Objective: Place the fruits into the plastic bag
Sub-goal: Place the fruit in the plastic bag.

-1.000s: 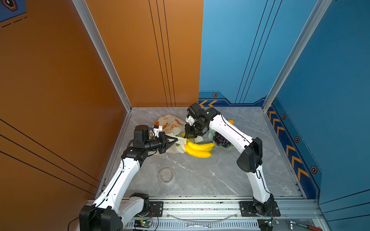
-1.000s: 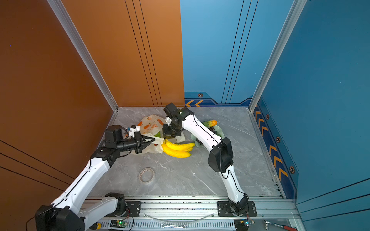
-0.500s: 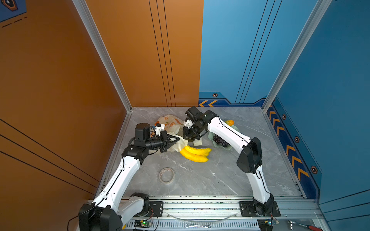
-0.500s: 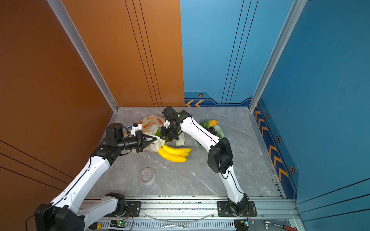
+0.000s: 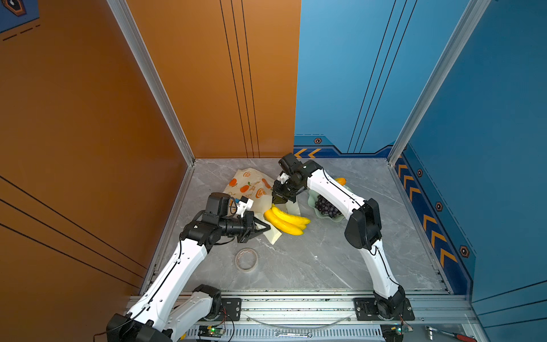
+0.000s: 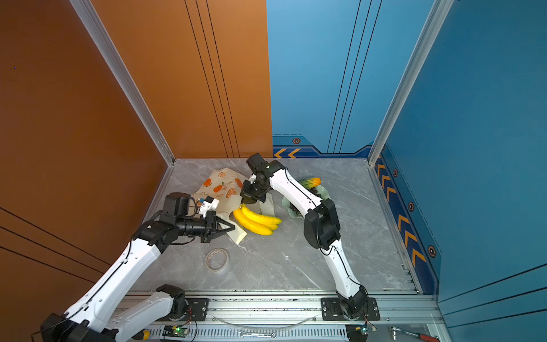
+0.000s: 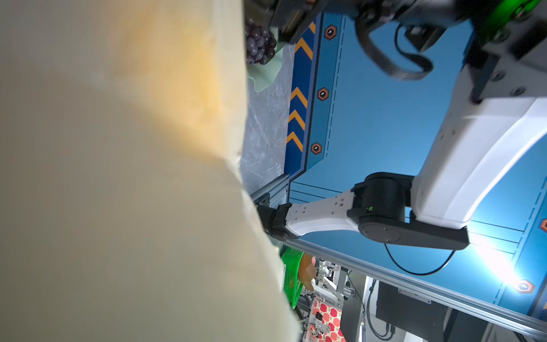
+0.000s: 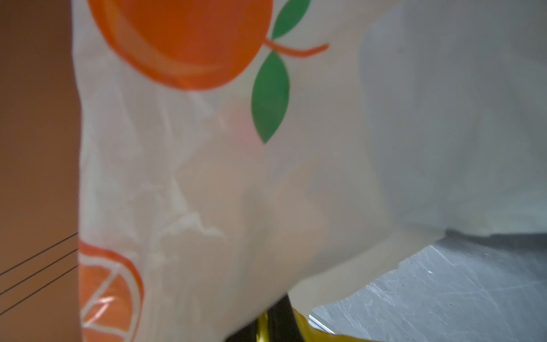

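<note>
The plastic bag [image 5: 250,188] [image 6: 220,186], cream with orange fruit prints, lies crumpled at the back left of the table. My left gripper [image 5: 266,228] [image 6: 232,228] is shut on a cream handle strip of it; the bag [image 7: 118,177] fills half the left wrist view. The yellow banana bunch [image 5: 285,220] [image 6: 256,220] lies at the bag's mouth, and my right gripper [image 5: 279,202] [image 6: 248,201] is shut on the bag's edge [image 8: 207,177] above the stem end. Dark grapes [image 5: 325,205] [image 7: 259,44] and a green-orange oblong fruit [image 6: 309,182] sit in the dish.
The pale green wavy dish [image 5: 331,217] [image 6: 324,192] stands right of the bananas, partly under my right arm. A tape roll [image 5: 246,259] [image 6: 217,259] lies in front of my left gripper. Orange and blue walls close three sides. A wrench [image 5: 293,335] lies on the front rail.
My right gripper has kept its hold on the bag's edge. The left gripper has kept its hold on the bag handle.
</note>
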You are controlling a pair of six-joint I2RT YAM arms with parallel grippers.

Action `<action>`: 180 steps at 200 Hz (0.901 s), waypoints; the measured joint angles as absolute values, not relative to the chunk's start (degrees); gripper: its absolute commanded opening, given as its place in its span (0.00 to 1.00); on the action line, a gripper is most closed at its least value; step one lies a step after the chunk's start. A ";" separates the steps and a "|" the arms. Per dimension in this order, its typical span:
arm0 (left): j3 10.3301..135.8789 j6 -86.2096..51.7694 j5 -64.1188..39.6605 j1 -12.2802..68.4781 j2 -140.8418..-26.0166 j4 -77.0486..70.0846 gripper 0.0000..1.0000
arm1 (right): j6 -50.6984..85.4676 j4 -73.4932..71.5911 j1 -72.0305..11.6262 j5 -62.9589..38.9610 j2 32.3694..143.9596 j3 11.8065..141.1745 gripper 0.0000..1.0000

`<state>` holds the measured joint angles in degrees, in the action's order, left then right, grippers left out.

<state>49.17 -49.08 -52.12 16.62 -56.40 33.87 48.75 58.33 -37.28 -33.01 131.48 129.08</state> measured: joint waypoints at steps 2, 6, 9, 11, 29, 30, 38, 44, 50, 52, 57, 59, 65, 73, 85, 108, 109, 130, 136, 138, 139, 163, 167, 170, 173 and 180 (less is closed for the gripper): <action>49.17 -48.75 -52.12 16.78 -56.40 34.30 0.00 | 48.97 58.33 -37.10 -32.99 131.50 129.08 0.00; 49.17 -48.40 -52.10 17.12 -56.42 34.98 0.00 | 49.28 58.33 -36.80 -32.97 131.52 129.08 0.00; 49.17 -48.03 -52.12 17.39 -56.42 35.48 0.00 | 49.58 58.33 -36.56 -32.95 131.55 129.08 0.00; 49.17 -47.79 -52.10 17.61 -56.45 35.86 0.00 | 49.82 58.33 -36.38 -32.91 131.57 129.08 0.00; 49.25 -46.30 -51.66 19.68 -56.82 38.02 0.00 | 52.05 58.30 -35.11 -32.73 131.61 129.08 0.00; 49.25 -46.22 -51.57 19.88 -56.88 38.15 0.00 | 52.18 58.30 -35.09 -32.69 131.61 129.08 0.00; 49.52 -45.80 -50.98 21.02 -57.45 38.89 0.00 | 53.25 58.30 -34.72 -32.36 131.61 129.08 0.00; 49.89 -45.43 -50.43 22.06 -58.11 39.31 0.00 | 54.13 58.28 -34.57 -32.08 131.66 129.08 0.00; 50.43 -45.17 -49.91 23.03 -58.85 39.66 0.00 | 54.83 58.30 -34.52 -31.70 131.74 129.16 0.00; 50.59 -45.12 -49.76 23.27 -59.07 39.70 0.00 | 55.16 58.26 -34.54 -31.55 131.81 129.21 0.00; 51.13 -44.88 -49.21 24.08 -59.72 39.90 0.00 | 55.81 58.30 -34.65 -31.22 132.00 129.40 0.00; 51.35 -44.82 -48.99 24.43 -60.03 39.97 0.00 | 56.05 58.30 -34.72 -31.03 132.09 129.49 0.00; 52.12 -44.75 -48.27 25.41 -60.95 39.97 0.00 | 56.84 58.28 -34.98 -30.46 132.44 129.86 0.00; 52.95 -44.80 -47.64 26.55 -62.04 39.70 0.00 | 57.84 58.17 -35.44 -29.52 132.92 130.28 0.00; 54.02 -44.86 -46.63 28.21 -63.48 38.96 0.00 | 59.61 57.80 -36.29 -27.88 133.47 130.34 0.00; 55.22 -45.01 -45.50 30.39 -65.43 37.28 0.00 | 63.86 56.77 -37.65 -25.30 134.50 130.34 0.01; 55.22 -45.01 -45.47 30.52 -65.52 37.21 0.00 | 64.05 56.69 -37.67 -25.21 134.52 130.34 0.01; 55.22 -45.01 -44.80 32.10 -66.41 36.84 0.00 | 68.45 54.89 -37.78 -23.53 134.80 130.34 0.01; 55.22 -45.01 -44.62 32.53 -66.54 36.84 0.00 | 69.67 54.43 -37.60 -22.96 134.80 130.34 0.01; 55.22 -45.01 -44.51 32.71 -66.57 36.84 0.00 | 70.22 54.33 -37.52 -22.63 134.80 130.34 0.00; 55.22 -45.01 -44.49 32.75 -66.57 36.84 0.00 | 70.37 54.26 -37.50 -22.57 134.80 130.34 0.00; 55.22 -44.99 -43.83 34.04 -67.11 36.64 0.00 | 75.61 52.66 -36.47 -20.62 134.80 130.26 0.00; 55.22 -44.99 -43.68 34.20 -67.31 36.62 0.00 | 76.42 52.29 -36.34 -20.49 134.80 130.13 0.00; 55.22 -44.97 -43.64 34.24 -67.46 36.60 0.00 | 77.28 51.92 -36.25 -20.27 134.80 129.99 0.00; 55.22 -44.97 -43.59 34.26 -67.68 36.62 0.00 | 77.91 51.64 -36.12 -19.99 134.80 129.86 0.00; 55.22 -44.88 -43.46 34.28 -68.14 36.62 0.00 | 79.50 50.92 -35.90 -19.49 134.80 129.43 0.00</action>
<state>55.22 -44.88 -43.46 34.28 -68.14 36.62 79.50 50.92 -35.90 -19.49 134.80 129.43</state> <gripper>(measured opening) 0.045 0.048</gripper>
